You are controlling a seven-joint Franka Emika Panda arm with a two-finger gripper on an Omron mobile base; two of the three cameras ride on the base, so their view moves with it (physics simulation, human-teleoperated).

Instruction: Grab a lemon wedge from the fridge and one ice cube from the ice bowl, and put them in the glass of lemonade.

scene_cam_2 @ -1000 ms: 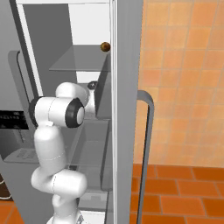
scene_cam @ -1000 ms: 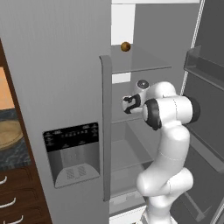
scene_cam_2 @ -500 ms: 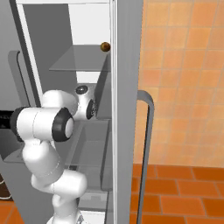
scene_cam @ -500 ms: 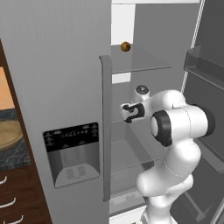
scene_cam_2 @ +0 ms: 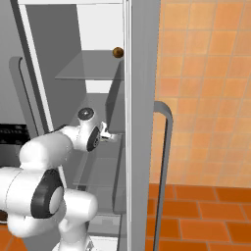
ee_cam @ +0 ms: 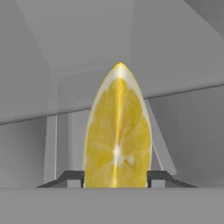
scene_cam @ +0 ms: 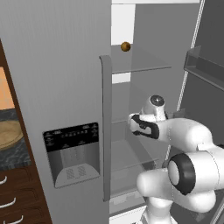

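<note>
The lemon wedge (ee_cam: pixel 117 131) stands upright and bright yellow between my two dark fingertips (ee_cam: pixel 72 177), which press on both its sides. My gripper (ee_cam: pixel 116 178) is shut on it. The hand (scene_cam: pixel 141 126) is inside the open fridge (scene_cam: pixel 57 65), just above a glass shelf (scene_cam: pixel 131 153) in the middle of the compartment. From the right side, the gripper (scene_cam_2: pixel 110 137) sits close behind the open right door's edge (scene_cam_2: pixel 142 122). A tan curve of the ice bowl (scene_cam: pixel 8 133) shows at the far left on the dark counter. The glass of lemonade is out of view.
A small brown ball (scene_cam: pixel 125 46) rests on the upper glass shelf (scene_cam: pixel 140 65). The left door with its black dispenser panel (scene_cam: pixel 72 140) and long handle (scene_cam: pixel 106 131) stands close to the arm. The right door's handle (scene_cam_2: pixel 165 162) faces an orange tiled wall.
The hand has dropped lower and pulled slightly back from deep in the fridge, while the elbow has swung down toward the cameras. The brown ball has not moved.
</note>
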